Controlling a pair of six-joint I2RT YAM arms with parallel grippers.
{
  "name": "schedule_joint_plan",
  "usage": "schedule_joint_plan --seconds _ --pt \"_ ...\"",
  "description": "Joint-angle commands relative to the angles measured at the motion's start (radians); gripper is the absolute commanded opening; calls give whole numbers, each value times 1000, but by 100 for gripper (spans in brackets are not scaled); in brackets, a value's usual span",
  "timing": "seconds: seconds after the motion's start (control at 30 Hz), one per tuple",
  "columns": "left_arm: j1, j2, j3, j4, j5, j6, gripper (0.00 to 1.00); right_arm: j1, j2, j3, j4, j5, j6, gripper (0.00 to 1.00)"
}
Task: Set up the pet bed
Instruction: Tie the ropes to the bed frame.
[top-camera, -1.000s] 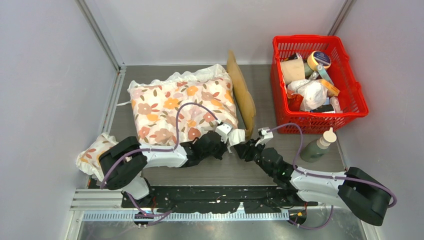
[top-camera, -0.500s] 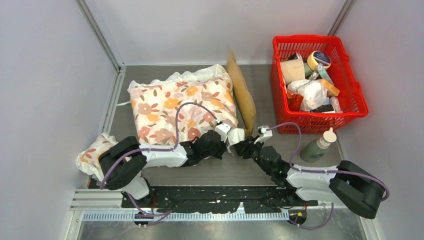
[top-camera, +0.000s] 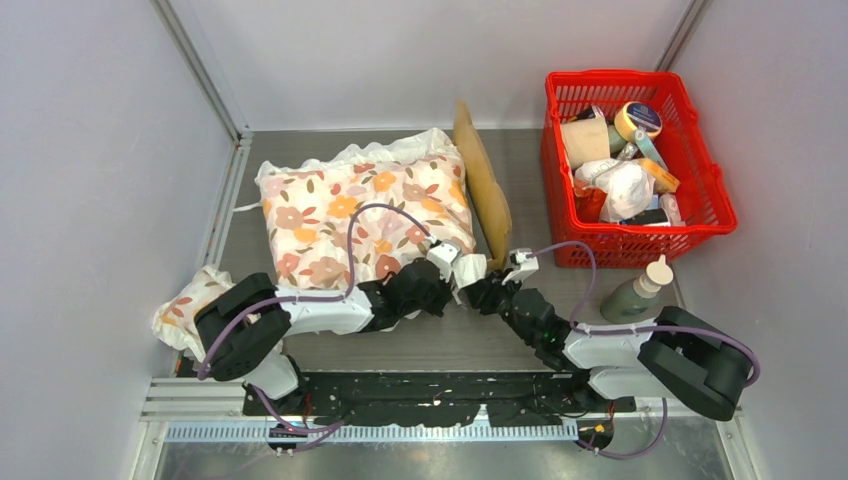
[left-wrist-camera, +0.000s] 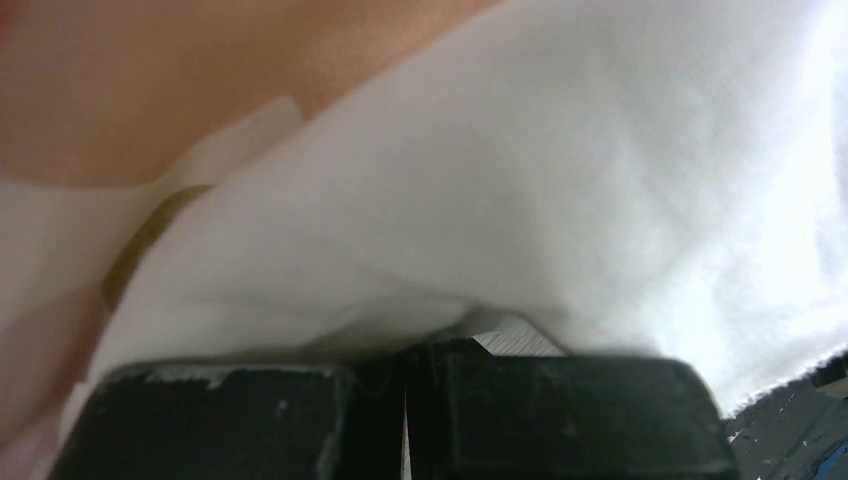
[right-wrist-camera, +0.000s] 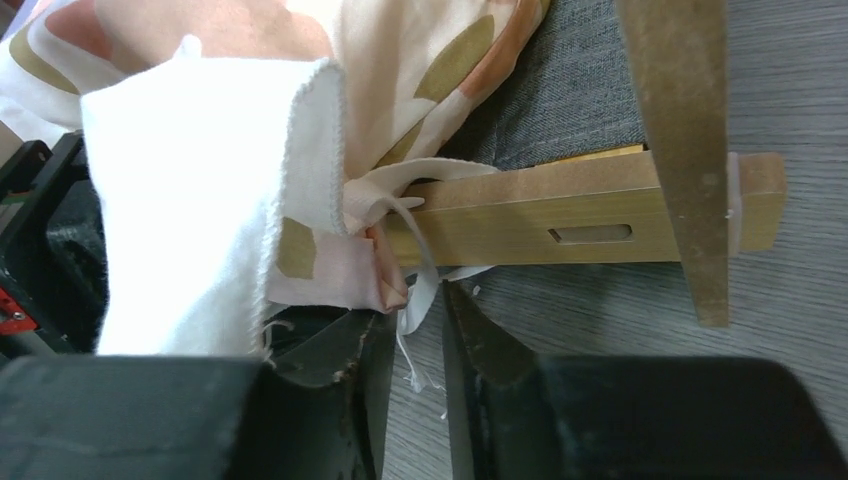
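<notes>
At the near corner of the pet bed (right-wrist-camera: 560, 215) our right gripper (right-wrist-camera: 413, 310), the nearer arm, holds its jaws a slit apart around a white tie (right-wrist-camera: 425, 270), the bed's long side crosswise just ahead, our left gripper (left-wrist-camera: 405, 365) pinches the floral cushion (top-camera: 360, 210) lying on the bed, and farther off to the bed's right a red basket (top-camera: 640, 245) holds tape (top-camera: 637, 120) and packets.

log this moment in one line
left gripper: shut on cushion | right gripper: fingers slightly apart around tie string | pet bed: under cushion

The soft white fabric cushion (top-camera: 360, 215) carried orange, pink and brown flowers. The light-wood pet bed frame (top-camera: 485, 190) showed dark grey fabric. The plastic mesh basket (top-camera: 612, 76) was bright red.
</notes>
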Motion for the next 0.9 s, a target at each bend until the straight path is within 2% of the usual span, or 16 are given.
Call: schedule_joint_plan --seconds 0.0,0.1,0.37,0.43,0.47,0.6,0.7,0.87 --pt "15 -24 41 12 7 -25 0 -7 20 38 86 22 3 24" --pt "22 -19 53 2 15 -31 0 -7 23 27 101 3 0 8" --pt "35 -11 66 -28 -6 -80 0 -8 -6 -22 111 -22 -8 5" --pt "35 -9 72 -42 -6 -79 0 -7 -26 -24 86 -24 -16 13" --pt "35 -9 75 -48 -6 -78 0 -7 -34 -26 73 -9 -11 23" --pt "36 -1 97 -88 -3 -88 0 -8 -104 -43 -15 51 22 37" --pt "36 1 106 -102 -1 -97 0 -8 -120 -46 -22 69 9 41" --pt "36 0 117 -118 -7 -107 0 -14 -82 -38 26 72 -6 42"
